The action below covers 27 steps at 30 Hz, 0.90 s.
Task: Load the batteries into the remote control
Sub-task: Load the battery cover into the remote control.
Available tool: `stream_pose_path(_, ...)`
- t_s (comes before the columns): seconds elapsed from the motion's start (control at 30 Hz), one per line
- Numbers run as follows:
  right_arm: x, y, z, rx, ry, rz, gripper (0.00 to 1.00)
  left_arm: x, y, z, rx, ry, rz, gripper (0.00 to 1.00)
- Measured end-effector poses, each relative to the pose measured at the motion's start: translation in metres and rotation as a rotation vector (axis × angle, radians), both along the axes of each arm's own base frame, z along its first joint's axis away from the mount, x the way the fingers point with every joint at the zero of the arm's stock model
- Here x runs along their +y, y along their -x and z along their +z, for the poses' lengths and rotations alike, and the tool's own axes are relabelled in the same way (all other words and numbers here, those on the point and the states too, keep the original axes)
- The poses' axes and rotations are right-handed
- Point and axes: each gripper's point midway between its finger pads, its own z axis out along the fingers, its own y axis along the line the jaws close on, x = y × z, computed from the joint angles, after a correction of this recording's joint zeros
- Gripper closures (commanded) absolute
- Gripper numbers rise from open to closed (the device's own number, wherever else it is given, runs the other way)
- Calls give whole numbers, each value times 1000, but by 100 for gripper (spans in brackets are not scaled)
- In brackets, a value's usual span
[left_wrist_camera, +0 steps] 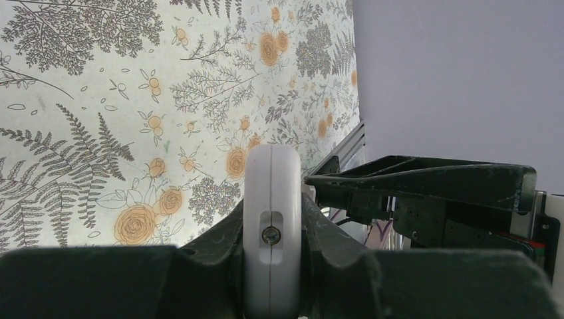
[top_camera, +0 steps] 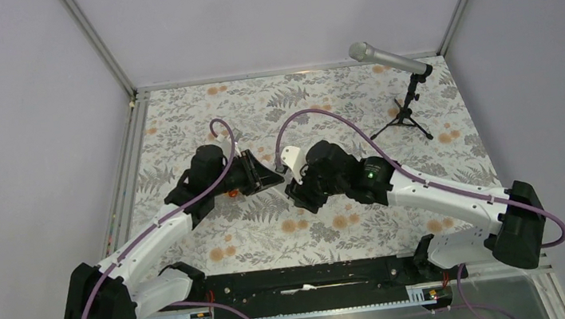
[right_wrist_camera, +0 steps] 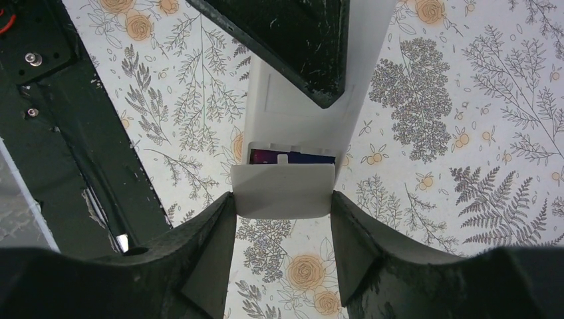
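In the left wrist view my left gripper (left_wrist_camera: 271,207) is shut on the remote control (left_wrist_camera: 271,179), which stands edge-on with a screw in its narrow side. In the right wrist view my right gripper (right_wrist_camera: 281,199) is shut on a small flat white cover piece (right_wrist_camera: 282,189), holding it against the open end of the remote control's (right_wrist_camera: 279,113) plain back. A blue-purple battery (right_wrist_camera: 296,158) shows in the compartment just behind the cover; I cannot make out a dark one. From above, the left gripper (top_camera: 273,178) and the right gripper (top_camera: 294,180) meet tip to tip over the floral mat.
A microphone on a small tripod (top_camera: 406,85) stands at the back right of the floral mat (top_camera: 336,234). Metal frame rails (top_camera: 130,177) border the mat, with grey walls behind. The right arm's black body (left_wrist_camera: 432,193) fills the right of the left wrist view.
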Motion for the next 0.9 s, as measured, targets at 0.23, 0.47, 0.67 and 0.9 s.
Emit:
stream_pose_path(0.23, 1, 1, 1, 11, 3, 4, 56, -2, 3, 5, -29, 3, -8, 100)
stream_pose_path(0.47, 2, 1, -2, 29, 23, 1, 56, 1, 6, 12, -77, 6, -6, 100)
stream_pose_path(0.67, 4, 1, -4, 39, 26, -6, 56, 2, 7, 11, -93, -1, -7, 100)
stream_pose_path(0.9, 5, 2, -8, 68, 38, -21, 56, 2, 9, 7, -113, -7, -18, 100)
